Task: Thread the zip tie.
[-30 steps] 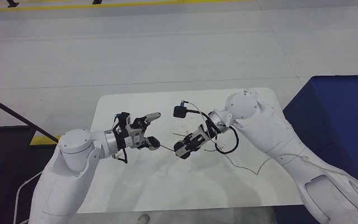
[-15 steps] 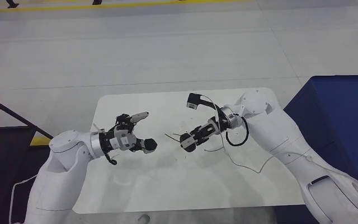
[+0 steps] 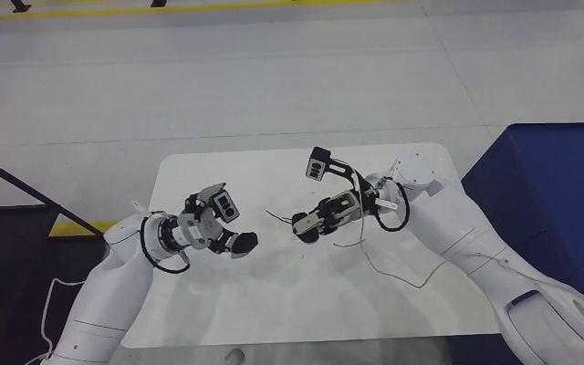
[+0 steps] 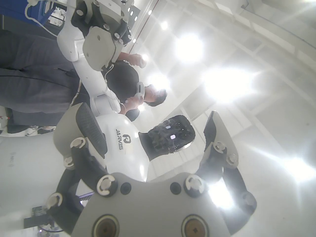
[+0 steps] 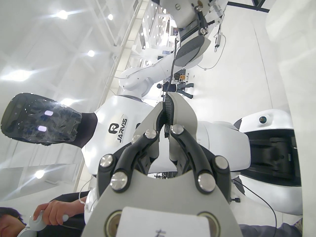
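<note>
step: likely lining up to thread | right claw (image 5: 167,99): clamped on zip tie (image 5: 172,60), tail jutting ahead | left claw (image 4: 148,114): wide, empty, opposite | next: probably grasp tail

Very little print here can be read from where I stand. A white label (image 5: 161,222) sits on the base of the right end effector (image 5: 169,99). It carries one dark printed character, cut off at the edge, and I cannot make it out. Beyond the surface (image 3: 201,173), a plain yellow line (image 3: 182,7) is painted across the floor.
</note>
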